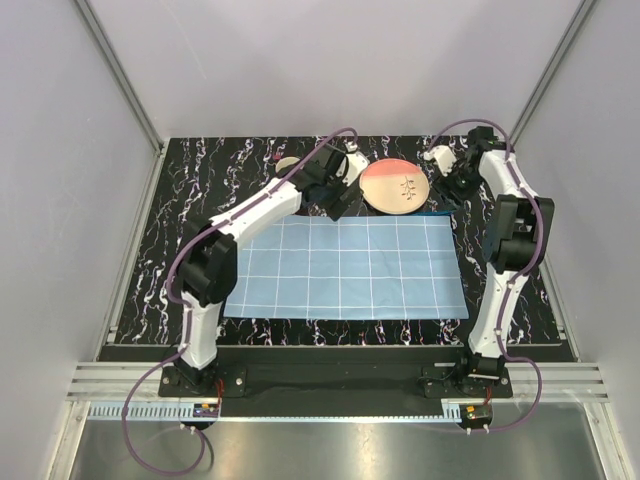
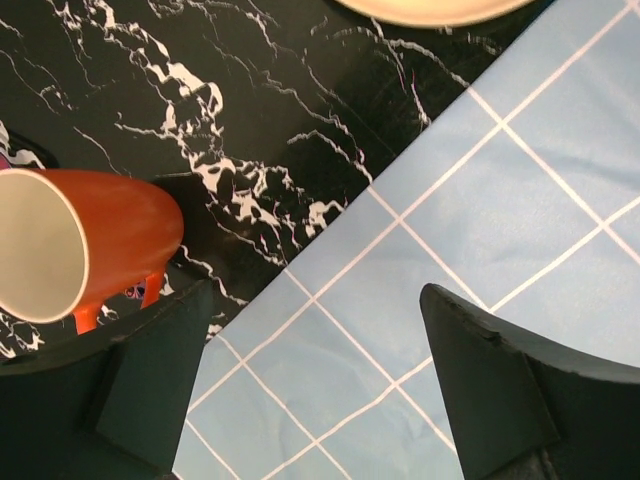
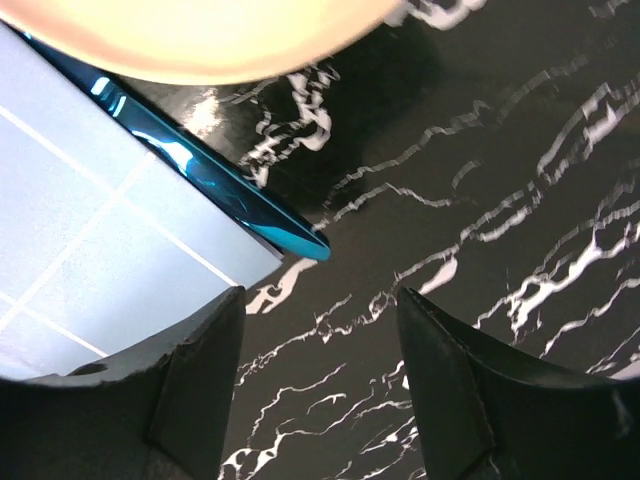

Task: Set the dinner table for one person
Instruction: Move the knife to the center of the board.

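Blue checked mat (image 1: pixel 345 265) lies spread mid dinner table (image 1: pixel 200 190), but I see it bare: plate (image 1: pixel 397 186), orange mug (image 2: pixel 90 245) and teal utensil (image 3: pixel 230 190) wait by its far edge. Left gripper (image 2: pixel 315 310) and right gripper (image 3: pixel 320 300) gape, grasping nothing. Placing remains.

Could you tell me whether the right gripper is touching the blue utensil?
Apart. The right wrist view shows bare black tabletop between the blue utensil and both fingers of the right gripper.

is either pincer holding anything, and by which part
Nothing is held: left pincer open over the light-blue checked cloth mat, right pincer open over the black marble-streaked tabletop.
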`<state>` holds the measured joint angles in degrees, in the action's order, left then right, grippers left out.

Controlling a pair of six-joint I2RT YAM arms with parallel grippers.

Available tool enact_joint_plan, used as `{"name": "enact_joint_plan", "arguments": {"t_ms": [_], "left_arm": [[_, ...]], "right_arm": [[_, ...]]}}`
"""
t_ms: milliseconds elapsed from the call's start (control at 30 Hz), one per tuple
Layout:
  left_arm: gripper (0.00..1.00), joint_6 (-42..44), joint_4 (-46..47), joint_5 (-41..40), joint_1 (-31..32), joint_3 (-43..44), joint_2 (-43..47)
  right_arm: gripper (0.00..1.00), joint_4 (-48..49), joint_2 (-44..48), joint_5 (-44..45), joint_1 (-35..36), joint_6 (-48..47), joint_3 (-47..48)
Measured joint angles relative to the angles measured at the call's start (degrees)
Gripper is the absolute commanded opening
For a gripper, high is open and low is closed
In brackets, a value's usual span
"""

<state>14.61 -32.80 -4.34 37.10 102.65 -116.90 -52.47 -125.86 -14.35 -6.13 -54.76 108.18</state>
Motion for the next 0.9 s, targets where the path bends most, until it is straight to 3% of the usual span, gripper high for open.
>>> {"name": "enact_joint_plan", "arguments": {"t_ms": [200, 900], "left_arm": [[0.98, 2.32, -0.26, -0.46, 0.00, -4.22, 2.69], [0.99, 7.69, -0.15, -6.91, -0.81, -11.47, 10.34]], "right_arm": [[0.69, 0.68, 0.00, 3.30, 2.34, -6.58, -0.61], [0.69, 3.17, -1.95, 8.31, 7.13, -15.54, -3.30]]}}
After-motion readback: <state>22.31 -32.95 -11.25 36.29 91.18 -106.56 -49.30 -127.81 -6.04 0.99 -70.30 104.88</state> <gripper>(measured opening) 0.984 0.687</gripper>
